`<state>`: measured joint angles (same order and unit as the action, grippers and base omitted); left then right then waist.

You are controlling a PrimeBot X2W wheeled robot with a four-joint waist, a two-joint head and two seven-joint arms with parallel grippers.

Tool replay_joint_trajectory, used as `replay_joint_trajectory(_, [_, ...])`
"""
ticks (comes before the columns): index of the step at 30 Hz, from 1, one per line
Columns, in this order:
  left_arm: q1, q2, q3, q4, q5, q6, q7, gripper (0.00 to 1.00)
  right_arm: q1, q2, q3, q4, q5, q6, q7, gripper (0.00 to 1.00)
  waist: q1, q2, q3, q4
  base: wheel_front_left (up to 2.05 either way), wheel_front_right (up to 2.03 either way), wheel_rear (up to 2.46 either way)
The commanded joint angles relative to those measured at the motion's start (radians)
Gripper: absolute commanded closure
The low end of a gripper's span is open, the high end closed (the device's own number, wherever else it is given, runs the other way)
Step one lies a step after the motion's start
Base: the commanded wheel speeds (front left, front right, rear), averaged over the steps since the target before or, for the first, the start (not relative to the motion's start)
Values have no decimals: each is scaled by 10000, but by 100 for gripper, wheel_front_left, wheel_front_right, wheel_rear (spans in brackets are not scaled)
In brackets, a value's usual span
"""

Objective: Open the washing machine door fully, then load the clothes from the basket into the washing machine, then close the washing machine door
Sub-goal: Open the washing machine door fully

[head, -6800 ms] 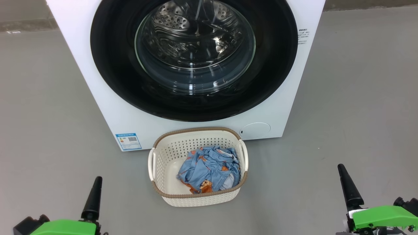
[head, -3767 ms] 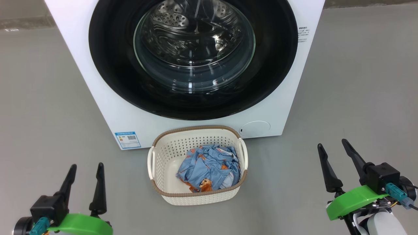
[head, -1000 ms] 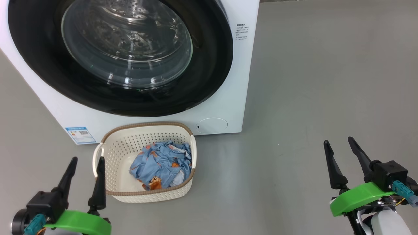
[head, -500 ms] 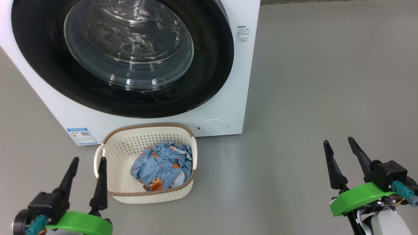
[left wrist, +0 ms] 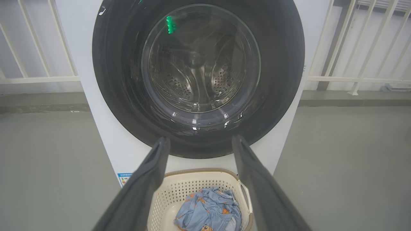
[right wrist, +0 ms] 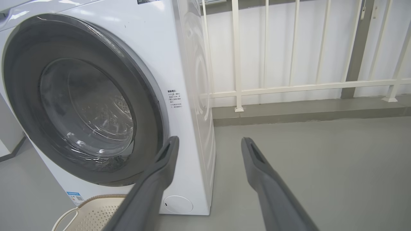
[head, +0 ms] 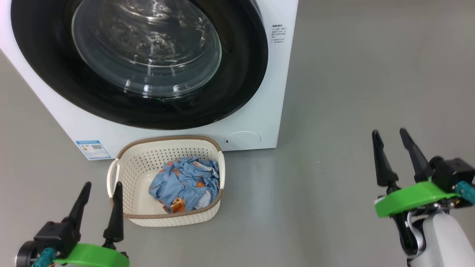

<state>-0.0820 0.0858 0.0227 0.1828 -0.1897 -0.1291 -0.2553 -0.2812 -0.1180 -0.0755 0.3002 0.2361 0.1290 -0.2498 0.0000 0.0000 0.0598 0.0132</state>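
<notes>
The left gripper [head: 102, 184] hangs low out in front of the washing machine [head: 259, 111], off the left part of its front. Its two dark fingers stand moderately parted, with nothing between them. In its wrist view the left gripper [left wrist: 199, 138] points straight at the machine's front, framing the lower edge of the washing machine door [left wrist: 282, 64].

The right gripper [head: 389, 131] is well out to the right of the machine, past its right front corner, above bare grey floor [head: 352, 74]. Its fingers are also spread and empty, and the tips look slightly blurred. In its wrist view the right gripper [right wrist: 209, 139] faces the machine's right front edge, with a white railing [right wrist: 289, 86] behind the machine's side.

The basket [head: 170, 138] stands on the floor just in front of the machine, below the door; whether it touches the front panel cannot be told. The clothes [head: 183, 183] lie crumpled inside it, towards its right half.

The glossy black door [head: 241, 74] lies closed, flush against the machine's front, and the steel drum [left wrist: 199, 73] shows through its glass. Low on the front, a blue label [head: 92, 148] sits left of the basket and a round flap [head: 243, 139] right of it.
</notes>
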Motion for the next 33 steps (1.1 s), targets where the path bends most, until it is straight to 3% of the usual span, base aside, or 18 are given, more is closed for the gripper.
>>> replay_joint_trajectory(1, [-201, 201, 326, -302, 46, -16, -65, 0, -423, -45, 248, -265, 108, 17, -120, 0, 0, 0, 65, 21, 0, 0, 0])
replay_joint_trajectory(8, [-295, 211, 287, -281, 7, -16, -65, 0, -1600, 14, 290, -310, 760, 17, -120, 0, 0, 0, 350, 82, 0, 0, 0])
replay_joint_trajectory(14, [-402, 215, 181, -205, -52, -16, -65, 0, -2626, 307, -257, 36, 2437, 17, -120, 1, 0, 0, 541, 211, 0, 0, 0])
replay_joint_trajectory(15, [-419, 214, 162, -182, -58, -16, -65, 0, -2758, 344, -351, 164, 2790, 17, -120, 26, 0, 0, 573, 247, 0, 0, 0])
replay_joint_trajectory(16, [-434, 212, 148, -148, -60, -16, -65, 0, -2880, 359, -412, 292, 3066, 17, -119, 64, 0, 0, 602, 280, 0, 0, 0])
replay_joint_trajectory(17, [-450, 212, 134, -128, -62, -16, -65, 0, -2988, 369, -473, 412, 3316, 17, -110, 85, 0, 0, 627, 306, 0, 0, 0])
replay_joint_trajectory(18, [-464, 211, 123, -118, -64, -16, -65, 0, -3090, 383, -556, 529, 3589, 17, -87, 100, 0, 0, 655, 330, 0, 0, 0])
replay_joint_trajectory(33, [-772, 164, 16, -68, -119, -16, -65, 0, -4637, 434, -1858, 2140, 6861, 17, 1050, 100, 0, 0, 1271, 539, 0, 0, 0])
